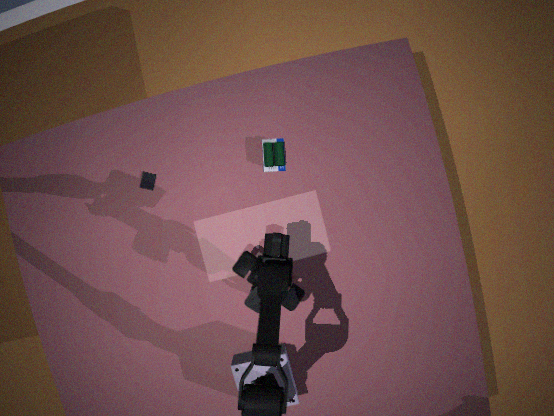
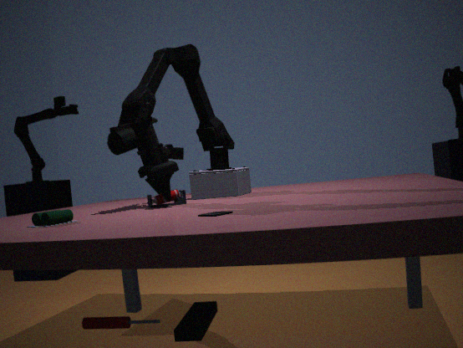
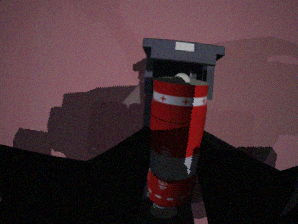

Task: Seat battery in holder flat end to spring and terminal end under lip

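A red battery (image 3: 176, 116) (image 2: 174, 194) with a white band lies lengthwise in the dark grey holder (image 3: 182, 50) (image 2: 150, 202). Its far end is close under the holder's grey end wall. My gripper (image 3: 173, 136) (image 2: 163, 193) is shut on the battery around its middle, with a dark finger on each side, and is low over the holder. I cannot tell whether the battery lies fully flat. In the top view the arm's wrist (image 1: 276, 245) hides both holder and battery.
Two green batteries on a white card (image 1: 274, 154) (image 2: 52, 217) lie farther out. A small dark square (image 1: 147, 180) (image 2: 215, 213) lies on the table. The arm's grey base (image 2: 219, 183) stands close behind. A screwdriver (image 2: 106, 322) and a black block (image 2: 195, 321) lie on the floor.
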`<control>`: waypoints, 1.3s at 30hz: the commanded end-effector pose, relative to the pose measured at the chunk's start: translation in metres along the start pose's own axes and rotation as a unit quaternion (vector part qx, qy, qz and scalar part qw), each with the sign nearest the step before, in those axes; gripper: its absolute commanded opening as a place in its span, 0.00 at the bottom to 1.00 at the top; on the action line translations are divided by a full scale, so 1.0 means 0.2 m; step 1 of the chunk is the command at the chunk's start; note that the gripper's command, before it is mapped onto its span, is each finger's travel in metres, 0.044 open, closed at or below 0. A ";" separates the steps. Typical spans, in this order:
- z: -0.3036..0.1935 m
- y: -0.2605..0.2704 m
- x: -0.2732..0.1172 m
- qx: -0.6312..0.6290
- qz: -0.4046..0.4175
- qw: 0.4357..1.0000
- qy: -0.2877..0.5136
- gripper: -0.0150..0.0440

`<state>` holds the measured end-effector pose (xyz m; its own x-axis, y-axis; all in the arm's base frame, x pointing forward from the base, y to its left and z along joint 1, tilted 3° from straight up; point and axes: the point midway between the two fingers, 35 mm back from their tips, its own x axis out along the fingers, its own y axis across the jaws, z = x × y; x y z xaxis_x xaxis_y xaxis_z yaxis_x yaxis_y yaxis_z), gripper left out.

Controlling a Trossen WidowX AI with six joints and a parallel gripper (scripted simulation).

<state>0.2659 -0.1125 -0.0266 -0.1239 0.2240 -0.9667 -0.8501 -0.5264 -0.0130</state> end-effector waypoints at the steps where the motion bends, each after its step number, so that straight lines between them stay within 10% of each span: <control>1: -0.02 0.00 -0.01 0.003 0.002 1.000 0.024 0.40; 39: 0.01 0.00 0.02 0.012 -0.002 0.996 0.090 0.40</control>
<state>0.2644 -0.1095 -0.0310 -0.0325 0.0866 -0.9957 -0.8607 -0.5088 -0.0162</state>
